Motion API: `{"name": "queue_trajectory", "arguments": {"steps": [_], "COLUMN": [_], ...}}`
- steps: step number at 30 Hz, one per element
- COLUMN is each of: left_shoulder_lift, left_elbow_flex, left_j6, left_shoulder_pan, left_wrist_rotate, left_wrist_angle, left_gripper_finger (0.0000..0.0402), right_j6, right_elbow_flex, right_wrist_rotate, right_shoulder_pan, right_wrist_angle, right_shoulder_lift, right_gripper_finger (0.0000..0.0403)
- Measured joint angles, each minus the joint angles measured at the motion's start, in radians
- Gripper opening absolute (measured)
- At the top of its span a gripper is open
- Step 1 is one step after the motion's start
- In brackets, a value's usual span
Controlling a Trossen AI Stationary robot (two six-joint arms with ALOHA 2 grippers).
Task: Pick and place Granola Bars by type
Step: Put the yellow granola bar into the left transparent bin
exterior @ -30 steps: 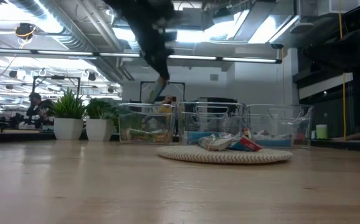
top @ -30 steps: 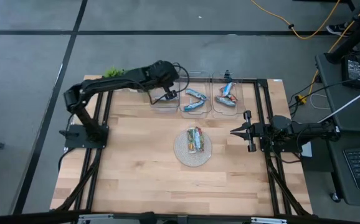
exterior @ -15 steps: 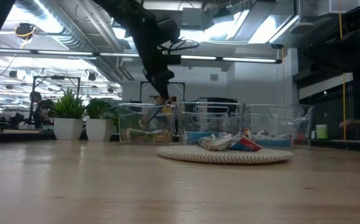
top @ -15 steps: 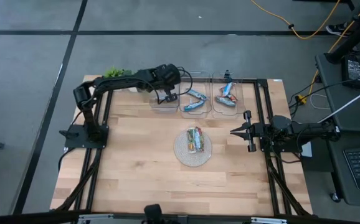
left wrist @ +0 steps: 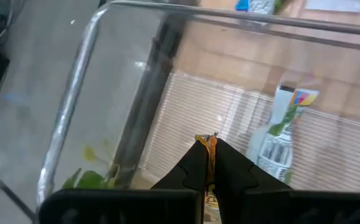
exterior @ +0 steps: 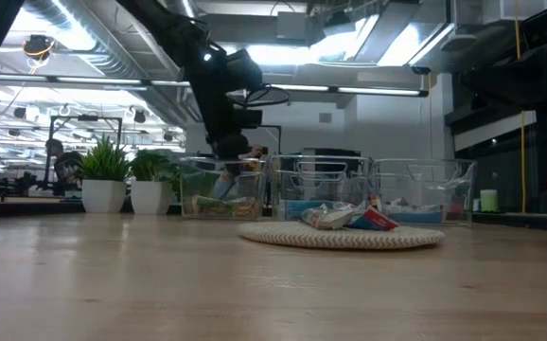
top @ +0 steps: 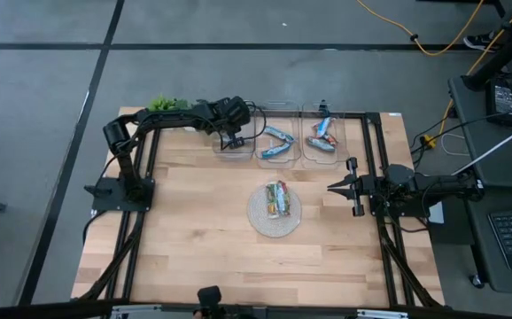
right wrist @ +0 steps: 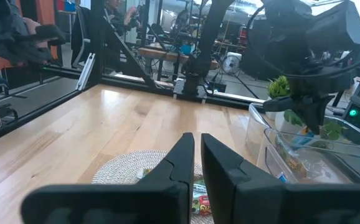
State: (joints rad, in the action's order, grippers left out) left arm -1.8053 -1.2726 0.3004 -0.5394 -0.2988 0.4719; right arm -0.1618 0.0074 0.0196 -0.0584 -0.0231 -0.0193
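A pale wooden plank surface with black rails carries three clear rectangular plastic bins in a row along its far edge. The left pincer hangs over the leftmost bin, its dark fingers pressed together on a thin orange-edged wrapper; what bar this is cannot be told. Just below the pincer, on the bin's ribbed clear floor, lies a white, green-marked granola bar, its long axis running roughly the way the fingers point. The bin's rounded, glossy rim curves close beside the fingers. A small green plant stands behind the arm.

To the pincer's right, the middle bin holds two blue bars lying in a V. The right bin holds blue bars with white and red, angled slantwise.

Nearer the front, well apart from the left pincer, a round woven mat bears a few bars side by side, long axes running front to back, wrappers shiny.

The right pincer waits just right of the mat, fingers nearly closed on nothing, pointing toward it.
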Motion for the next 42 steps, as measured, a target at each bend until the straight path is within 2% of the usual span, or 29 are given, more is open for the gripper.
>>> {"name": "queue_trajectory", "arguments": {"steps": [9, 19, 26, 32, 42], "left_shoulder_lift": [0.000, 0.000, 0.000, 0.005, 0.171], "left_elbow_flex": [0.006, 0.006, 0.004, -0.032, -0.101], "left_j6": [-0.006, 0.008, 0.053, 0.081, 0.141], "left_shoulder_pan": [-0.001, 0.006, 0.029, 0.057, 0.172], "left_wrist_rotate": [0.039, 0.037, -0.021, -0.076, -0.079], "left_wrist_angle": [-0.003, -0.002, 0.000, 0.034, 0.078], "left_gripper_finger": [0.0014, 0.0077, 0.0114, 0.0128, 0.0129], "right_j6": [0.000, 0.000, 0.000, 0.000, 0.000], "right_elbow_flex": [0.000, 0.000, 0.000, 0.000, 0.000], "right_wrist_rotate": [0.000, 0.000, 0.000, 0.000, 0.000], "right_shoulder_pan": [0.000, 0.000, 0.000, 0.000, 0.000], "right_wrist_angle": [0.000, 0.000, 0.000, 0.000, 0.000], "right_shoulder_lift": [0.000, 0.000, 0.000, 0.000, 0.000], "right_gripper_finger": [0.0034, 0.0034, 0.0034, 0.0034, 0.0034]}}
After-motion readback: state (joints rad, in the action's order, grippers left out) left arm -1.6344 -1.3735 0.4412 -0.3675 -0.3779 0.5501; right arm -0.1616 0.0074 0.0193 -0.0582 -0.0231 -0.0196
